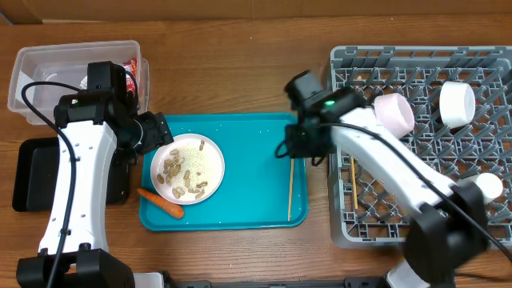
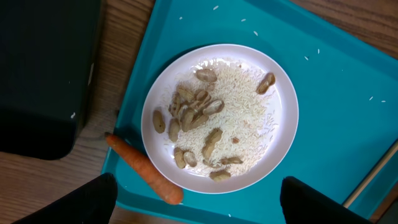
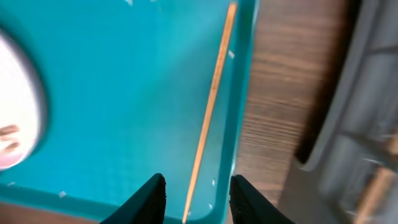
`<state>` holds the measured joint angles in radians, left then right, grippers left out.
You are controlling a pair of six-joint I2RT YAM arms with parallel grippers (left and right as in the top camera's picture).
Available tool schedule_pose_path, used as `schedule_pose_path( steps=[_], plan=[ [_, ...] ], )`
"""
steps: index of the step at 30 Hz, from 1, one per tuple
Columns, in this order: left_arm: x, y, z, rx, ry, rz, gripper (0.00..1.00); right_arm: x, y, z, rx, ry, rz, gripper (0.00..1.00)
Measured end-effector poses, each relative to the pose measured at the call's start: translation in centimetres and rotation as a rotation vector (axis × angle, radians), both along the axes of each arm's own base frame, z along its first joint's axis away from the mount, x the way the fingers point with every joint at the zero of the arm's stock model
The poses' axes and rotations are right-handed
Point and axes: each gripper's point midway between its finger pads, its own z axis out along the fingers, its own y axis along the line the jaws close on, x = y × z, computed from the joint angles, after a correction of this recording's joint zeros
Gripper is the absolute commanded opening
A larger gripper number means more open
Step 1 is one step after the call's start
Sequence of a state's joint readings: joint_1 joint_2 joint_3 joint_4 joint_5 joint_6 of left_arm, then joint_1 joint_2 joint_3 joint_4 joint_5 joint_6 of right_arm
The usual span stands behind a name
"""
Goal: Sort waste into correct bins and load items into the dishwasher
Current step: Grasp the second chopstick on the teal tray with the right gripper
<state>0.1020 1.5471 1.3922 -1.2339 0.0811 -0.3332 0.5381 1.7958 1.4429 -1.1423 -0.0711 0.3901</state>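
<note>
Plate (image 1: pixel 188 166): I see one
Carrot (image 1: pixel 160 202): one
Chopsticks (image 1: pixel 290 188): I count two
White cups or bowls (image 1: pixel 457 104): two, by my count
Peanut shells (image 2: pixel 211 142): over a dozen
Bins (image 1: pixel 48 62): two, clear and black

A lab test bench dressed as a kitchen — a left arm (image 1: pixel 78 176) and a right arm (image 1: pixel 392 164), white with black joints and loose cables, stand at a wood-grain table (image 1: pixel 240 72); on it sit staged props — a grey dish rack (image 1: pixel 416 54); a teal tray (image 1: pixel 256 160); a clear tub (image 1: pixel 72 48); a black tray (image 1: pixel 32 176).
</note>
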Motion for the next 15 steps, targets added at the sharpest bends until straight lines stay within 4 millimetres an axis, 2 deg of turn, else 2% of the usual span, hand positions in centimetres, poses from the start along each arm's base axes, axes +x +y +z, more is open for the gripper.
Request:
schedule_pose_path(
  steps=[1,4,5,13,15],
  plan=[
    [0.0,0.0,0.0,0.000,0.001,0.000,0.86,0.0,0.1,-0.4,-0.004,0.008,-0.003,0.37],
    [0.0,0.0,0.0,0.000,0.001,0.000,0.86,-1.4,0.5,-4.6,-0.062,0.106,-0.009,0.37],
    [0.0,0.0,0.0,0.000,0.000,0.000,0.86,-1.6,0.6,-5.4,-0.073,0.124,-0.009,0.37],
    [0.0,0.0,0.0,0.000,0.000,0.000,0.86,-2.9,1.5,-9.1,-0.126,0.200,-0.009,0.36],
    [0.0,0.0,0.0,0.000,0.000,0.000,0.86,-3.1,1.5,-9.6,-0.138,0.216,-0.013,0.30]
  ],
)
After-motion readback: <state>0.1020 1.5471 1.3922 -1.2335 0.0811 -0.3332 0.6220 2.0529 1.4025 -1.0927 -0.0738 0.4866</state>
